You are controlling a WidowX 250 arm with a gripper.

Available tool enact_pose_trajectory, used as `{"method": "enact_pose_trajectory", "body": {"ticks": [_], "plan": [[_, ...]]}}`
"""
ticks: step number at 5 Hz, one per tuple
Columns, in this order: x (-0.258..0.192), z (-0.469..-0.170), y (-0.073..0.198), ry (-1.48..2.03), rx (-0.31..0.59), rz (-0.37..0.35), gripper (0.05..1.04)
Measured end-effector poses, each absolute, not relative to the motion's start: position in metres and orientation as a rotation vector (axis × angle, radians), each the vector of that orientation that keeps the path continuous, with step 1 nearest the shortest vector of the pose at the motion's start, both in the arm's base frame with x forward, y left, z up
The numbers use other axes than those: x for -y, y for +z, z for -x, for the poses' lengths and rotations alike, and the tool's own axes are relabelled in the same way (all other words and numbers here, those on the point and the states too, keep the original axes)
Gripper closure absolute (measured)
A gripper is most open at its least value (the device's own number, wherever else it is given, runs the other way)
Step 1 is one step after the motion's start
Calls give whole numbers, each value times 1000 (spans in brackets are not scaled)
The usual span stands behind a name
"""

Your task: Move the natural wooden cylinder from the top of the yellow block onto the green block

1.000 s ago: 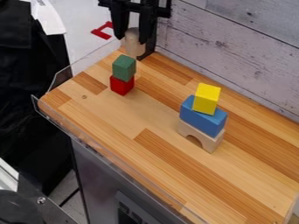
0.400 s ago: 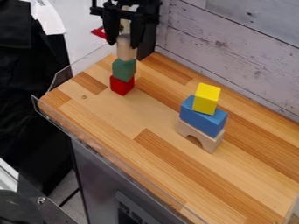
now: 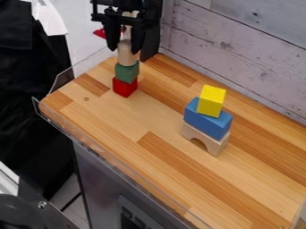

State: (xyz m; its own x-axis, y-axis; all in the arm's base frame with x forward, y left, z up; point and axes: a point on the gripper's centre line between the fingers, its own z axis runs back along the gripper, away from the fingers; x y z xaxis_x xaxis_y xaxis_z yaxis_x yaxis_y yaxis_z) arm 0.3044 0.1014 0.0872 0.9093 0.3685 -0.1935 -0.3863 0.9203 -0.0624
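A black tool [image 3: 125,48] hangs near 11 o'clock over a wooden table [image 3: 131,120], narrowed around a pale wooden cylinder [image 3: 126,54] that it appears to be holding upright. The cylinder's base meets or nearly meets the top of a green block [image 3: 126,72], which sits on a red block [image 3: 124,87]; whether there is a small gap cannot be told. Handling it well likely means keeping the cylinder vertical and centred over the green block, pressing only lightly, and parting the grip evenly before lifting straight up, since this slim pile could tip from a sideways nudge. From the pile, a second stack stands apart at 4 o'clock: a yellow block [image 3: 211,101] over a blue block [image 3: 206,120], over a pale wooden arch [image 3: 218,145]. It looks out of the way of a straight lift. A plank wall [image 3: 239,53] runs from 12 to 4 o'clock, close enough to the tool to limit room on that side, while a clear plastic guard [image 3: 83,67] edges the table around 10 o'clock.
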Motion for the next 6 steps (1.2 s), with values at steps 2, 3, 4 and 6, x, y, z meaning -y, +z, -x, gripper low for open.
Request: {"method": "enact_pose_trajectory", "body": {"ticks": [2,3,4,6], "plan": [[-106,-306,82,394,-187,102,563],[-107,-307,82,396,-183,99,453],[-105,-307,83,392,-189,100,161],[-105,-303,107,404,-162,73,85]]}}
